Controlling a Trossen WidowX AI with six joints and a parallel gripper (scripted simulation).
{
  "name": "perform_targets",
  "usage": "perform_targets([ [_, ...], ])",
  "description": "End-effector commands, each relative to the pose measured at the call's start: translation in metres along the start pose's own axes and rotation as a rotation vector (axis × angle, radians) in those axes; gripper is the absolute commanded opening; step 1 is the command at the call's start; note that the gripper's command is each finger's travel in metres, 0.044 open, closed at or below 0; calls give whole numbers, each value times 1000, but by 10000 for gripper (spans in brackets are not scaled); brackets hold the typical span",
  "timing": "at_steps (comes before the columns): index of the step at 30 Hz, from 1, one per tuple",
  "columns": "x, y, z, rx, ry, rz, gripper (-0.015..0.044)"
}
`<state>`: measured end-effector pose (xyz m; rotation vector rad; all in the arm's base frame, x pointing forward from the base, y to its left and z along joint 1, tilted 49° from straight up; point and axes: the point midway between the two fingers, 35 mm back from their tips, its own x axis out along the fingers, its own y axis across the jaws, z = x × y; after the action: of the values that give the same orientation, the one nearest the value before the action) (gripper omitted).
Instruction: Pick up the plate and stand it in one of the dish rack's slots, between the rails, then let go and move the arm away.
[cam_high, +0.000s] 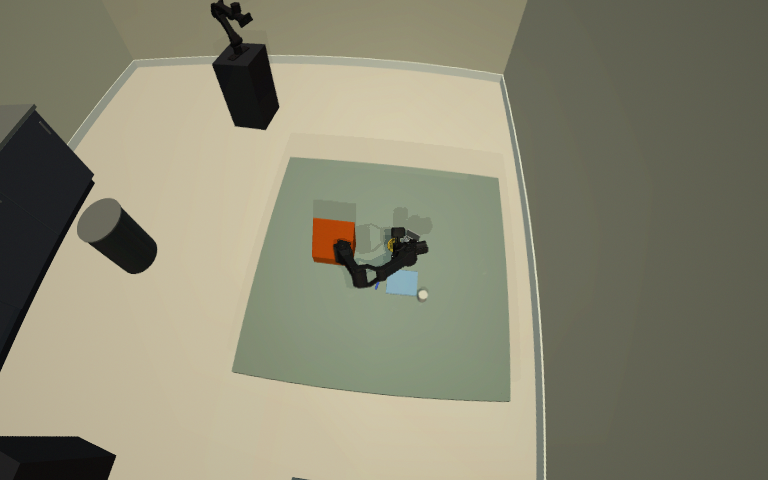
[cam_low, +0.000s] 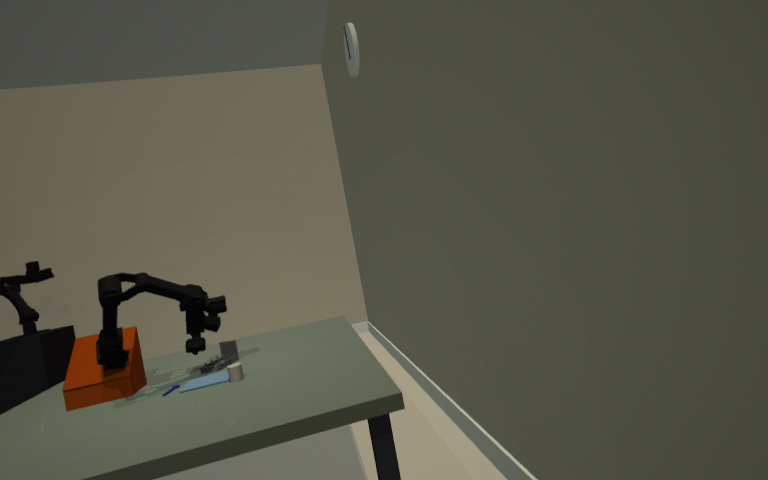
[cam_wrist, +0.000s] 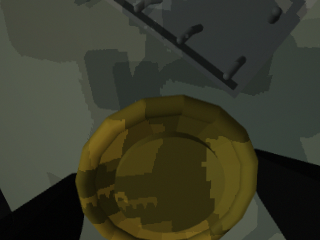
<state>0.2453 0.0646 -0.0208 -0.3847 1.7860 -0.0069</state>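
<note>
My gripper (cam_high: 396, 244) (cam_low: 195, 346) (cam_wrist: 167, 171) is shut on the yellow plate (cam_high: 391, 244) (cam_wrist: 167, 174), holding it by its rim on both sides. In the wrist view the plate's face fills the lower middle. The grey dish rack (cam_wrist: 216, 30) (cam_low: 216, 360), with short upright pegs, lies on the table just beyond the plate. The plate hangs a little above the table, close beside the rack. In the overhead view the arm hides most of the rack.
The arm stands on an orange box (cam_high: 333, 237) (cam_low: 96, 370). A light blue mat (cam_high: 403, 281) (cam_low: 201, 383), a white cup (cam_high: 422, 294) (cam_low: 235, 371) and a blue pen (cam_low: 169, 390) lie near the rack. A dark slab (cam_low: 227, 348) stands behind it.
</note>
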Motion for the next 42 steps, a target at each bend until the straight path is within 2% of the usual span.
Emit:
perform_targets([
  [1, 6, -1, -1, -63, -9, 56, 0],
  [12, 19, -7, 3, -263, -103, 216, 0],
  [24, 27, -15, 8, -481, -279, 336, 0],
  [42, 30, -33, 13, -811, -644, 364, 0],
])
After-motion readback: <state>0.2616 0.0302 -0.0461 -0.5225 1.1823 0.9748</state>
